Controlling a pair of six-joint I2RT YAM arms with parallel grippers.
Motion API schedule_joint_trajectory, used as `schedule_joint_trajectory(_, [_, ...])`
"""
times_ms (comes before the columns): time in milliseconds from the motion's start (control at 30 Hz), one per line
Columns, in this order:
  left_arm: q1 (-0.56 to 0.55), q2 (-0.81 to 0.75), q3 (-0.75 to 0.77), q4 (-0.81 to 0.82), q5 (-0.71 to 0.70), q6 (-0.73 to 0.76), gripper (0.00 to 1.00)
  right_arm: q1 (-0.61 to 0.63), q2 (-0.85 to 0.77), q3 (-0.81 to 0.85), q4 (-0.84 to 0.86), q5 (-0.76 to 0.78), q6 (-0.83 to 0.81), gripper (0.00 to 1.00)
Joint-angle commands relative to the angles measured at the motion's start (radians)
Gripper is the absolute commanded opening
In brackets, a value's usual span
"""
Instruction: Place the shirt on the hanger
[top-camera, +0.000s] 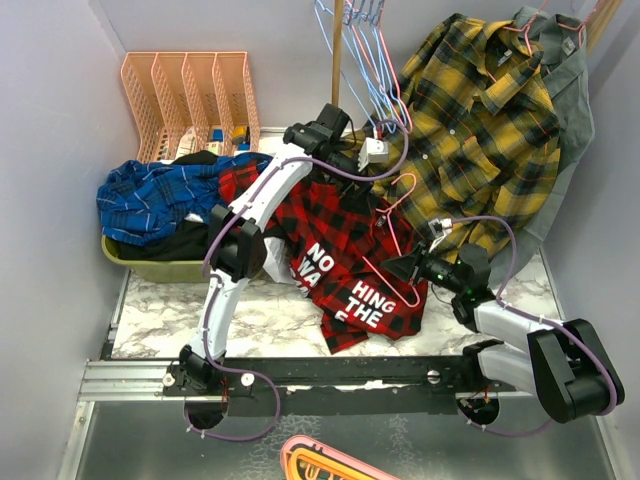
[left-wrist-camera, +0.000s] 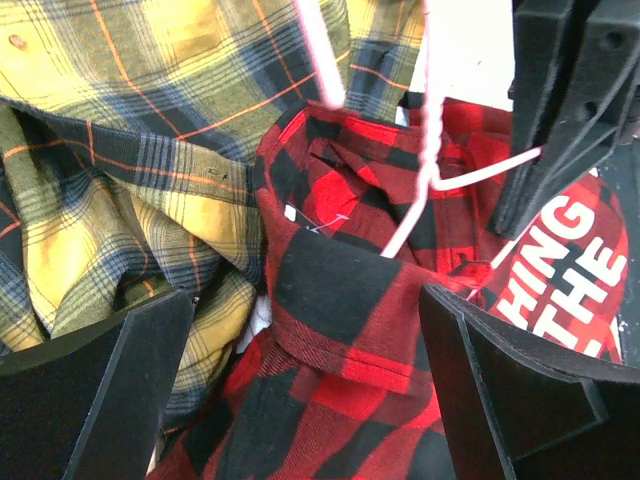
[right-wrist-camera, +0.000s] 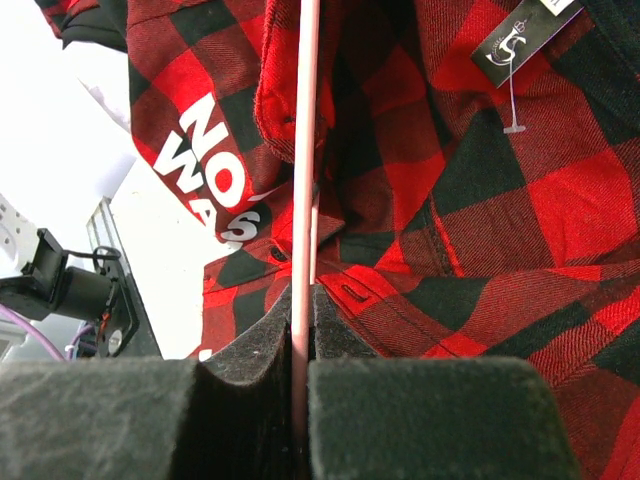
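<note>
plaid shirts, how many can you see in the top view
3: the red-and-black shirt on the table, centre; the yellow-and-black shirt hanging upper right; the blue plaid shirt in the bin, left. Others may be buried there.

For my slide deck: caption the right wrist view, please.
Right gripper shut on the pink wire hanger, with the red-and-black plaid shirt bunched behind it.
</note>
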Motion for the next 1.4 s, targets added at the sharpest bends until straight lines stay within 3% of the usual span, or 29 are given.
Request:
schedule_joint_trajectory(0, [0.0, 0.052, 0.019, 0.049, -0.019, -0.007, 0.99, 0.005, 0.013, -0.006, 0.055, 0.027, -0.023, 0.01])
schedule_joint_trajectory(200, [0.001, 0.071, 0.029, 0.016, 0.015, 0.012, 0.92, 0.005, 0.017, -0.006, 0.055, 0.031, -0.024, 0.01])
schedule_joint_trajectory(367, [0.001, 0.06, 0.0, -0.024, -0.001, 0.044, 0.64, 0.005, 0.026, -0.003, 0.055, 0.033, -0.025, 0.01])
schedule_joint_trajectory(567, [-0.003, 0.003, -0.059, -0.072, 0.07, 0.061, 0.59, 0.005, 0.037, 0.013, 0.045, 0.042, -0.026, 0.01])
schedule_joint_trajectory(700, [-0.017, -0.042, -0.114, -0.07, 0.106, 0.057, 0.39, 0.005, 0.055, 0.031, 0.047, 0.04, -0.024, 0.01])
schedule_joint_trajectory(767, [-0.026, -0.056, -0.143, -0.066, 0.104, 0.062, 0.38, 0.006, 0.064, 0.043, 0.049, 0.04, -0.023, 0.01])
schedule_joint_trajectory(1133, [-0.051, -0.047, -0.125, -0.157, 0.108, 0.118, 0.54, 0.006, 0.097, 0.078, 0.049, 0.04, -0.023, 0.01])
schedule_joint_trajectory(1267, [-0.057, -0.049, -0.14, -0.175, 0.099, 0.142, 0.53, 0.008, 0.101, 0.078, 0.051, 0.041, -0.022, 0.01])
schedule_joint_trajectory(1300, [-0.057, -0.045, -0.138, -0.183, 0.103, 0.148, 0.52, 0.008, 0.101, 0.079, 0.051, 0.04, -0.022, 0.01])
schedule_joint_trajectory(1333, [-0.057, -0.041, -0.135, -0.189, 0.109, 0.153, 0.43, 0.008, 0.101, 0.078, 0.051, 0.04, -0.023, 0.01])
schedule_joint_trajectory(1367, [-0.057, -0.037, -0.131, -0.192, 0.111, 0.156, 0.28, 0.008, 0.102, 0.077, 0.05, 0.04, -0.024, 0.01])
